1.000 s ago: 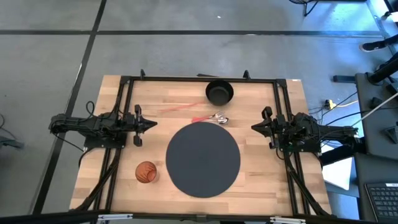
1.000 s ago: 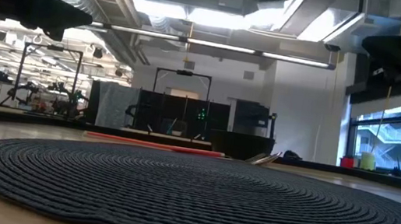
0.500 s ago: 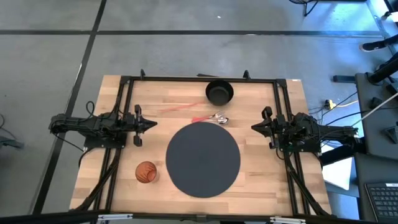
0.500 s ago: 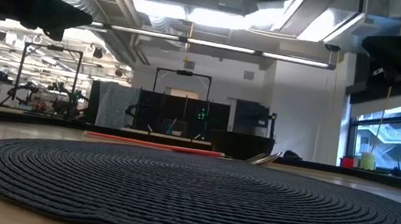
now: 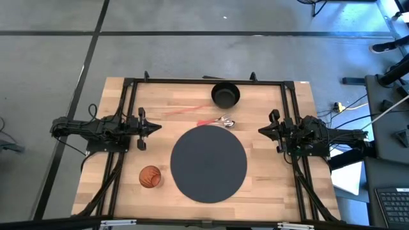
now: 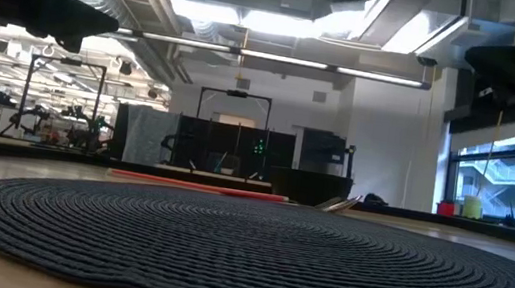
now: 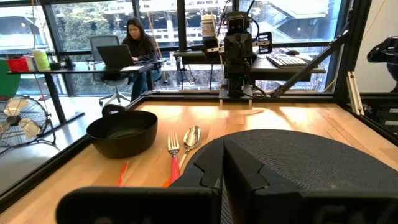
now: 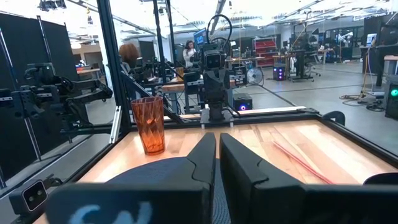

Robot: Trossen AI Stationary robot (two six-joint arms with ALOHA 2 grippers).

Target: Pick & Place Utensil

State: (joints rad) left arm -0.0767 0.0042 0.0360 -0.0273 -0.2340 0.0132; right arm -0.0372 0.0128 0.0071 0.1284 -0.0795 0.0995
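left gripper: the left gripper (image 5: 155,127) sits at the left edge of the table (image 5: 268,191), fingers pressed together, holding nothing and touching nothing.
right gripper: the right gripper (image 5: 261,130) sits at the right edge, fingers nearly together with a thin slit between them in its wrist view, holding nothing.
utensils: a fork (image 7: 173,149) with a red handle and a spoon (image 7: 191,137) lie side by side on the wood, between the black bowl (image 5: 225,95) and the far rim of the mat (image 5: 208,163); from above they show as one small cluster (image 5: 222,121).
red sticks: a pair of thin red chopsticks (image 5: 184,110) lies slantwise on the wood left of the utensils.
bowl: black, upright, near the table's far edge, close to the utensils but apart from them.
mat: round, dark, woven, in the middle of the table, with nothing on it.
cup: an orange tumbler (image 5: 150,177) stands upright near the front left, just beside the mat's rim.
open room: bare wood lies between each gripper and the mat; a black frame (image 5: 204,81) runs round the table's edges.
surface: pale wooden boards.
room: grey floor, glass walls and desks beyond; a person (image 7: 138,43) sits at a laptop in the left wrist view.
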